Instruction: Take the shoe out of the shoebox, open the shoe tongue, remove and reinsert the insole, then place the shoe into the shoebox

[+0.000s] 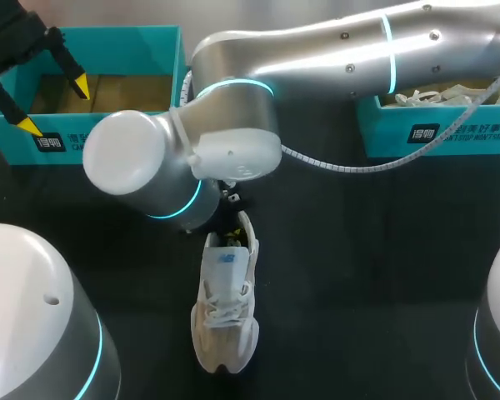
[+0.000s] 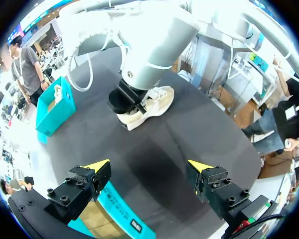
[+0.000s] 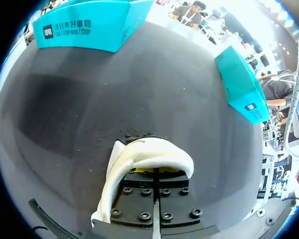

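A white lace-up shoe point(image 1: 225, 317) lies on the black table, toe toward the front edge. My right arm reaches across from the right, its wrist point(image 1: 183, 167) above the shoe's heel. In the right wrist view the right gripper point(image 3: 154, 172) is shut with its tips down in the heel opening. A white part of the shoe point(image 3: 149, 152) curves over them, and I cannot tell whether it is pinched. The left wrist view shows that gripper point(image 2: 131, 105) at the shoe's point(image 2: 157, 99) heel. My left gripper point(image 1: 56, 106) hangs open and empty over the left teal shoebox point(image 1: 108, 46).
A second teal box point(image 1: 437, 133) at the back right holds pale shoe material point(image 1: 433, 97). A coiled cable point(image 1: 333, 165) hangs from my right arm over the table's middle. Upper parts of both arms show at the front corners.
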You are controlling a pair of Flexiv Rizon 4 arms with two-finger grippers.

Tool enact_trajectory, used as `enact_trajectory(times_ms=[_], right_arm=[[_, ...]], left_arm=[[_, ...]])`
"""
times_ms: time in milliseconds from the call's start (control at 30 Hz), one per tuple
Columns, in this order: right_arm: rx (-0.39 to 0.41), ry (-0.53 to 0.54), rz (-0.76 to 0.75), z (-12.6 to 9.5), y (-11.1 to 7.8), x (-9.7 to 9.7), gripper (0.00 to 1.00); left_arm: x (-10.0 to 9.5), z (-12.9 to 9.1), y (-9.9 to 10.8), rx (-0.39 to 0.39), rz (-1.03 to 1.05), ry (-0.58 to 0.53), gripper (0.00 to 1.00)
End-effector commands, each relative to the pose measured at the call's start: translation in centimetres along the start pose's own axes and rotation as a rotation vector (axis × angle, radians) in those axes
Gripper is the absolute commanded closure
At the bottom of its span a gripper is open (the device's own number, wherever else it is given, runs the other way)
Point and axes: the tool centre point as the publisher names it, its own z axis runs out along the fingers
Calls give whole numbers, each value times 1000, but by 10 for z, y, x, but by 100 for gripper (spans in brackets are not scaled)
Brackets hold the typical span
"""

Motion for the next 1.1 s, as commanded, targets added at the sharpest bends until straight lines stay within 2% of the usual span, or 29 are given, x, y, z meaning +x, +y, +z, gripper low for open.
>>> enact_trajectory(times_ms=[33,400,567,800,900,1100], right_arm=[[10,15,517,14,-5,1,100],[68,87,509,48,-14,8,100],[48,72,498,29,-11,13,100],[26,70,506,-1,-14,8,100],[45,128,506,-11,-14,3,100],[110,174,501,-22,-18,-1,100]], left_arm=[[-1,-1,1,-1,0,5,0],[-1,-1,1,-1,0,5,0],[-1,-1,1,-1,0,5,0],[-1,-1,1,-1,0,5,0],[-1,-1,1,-1,0,5,0],[-1,-1,1,-1,0,5,0]])
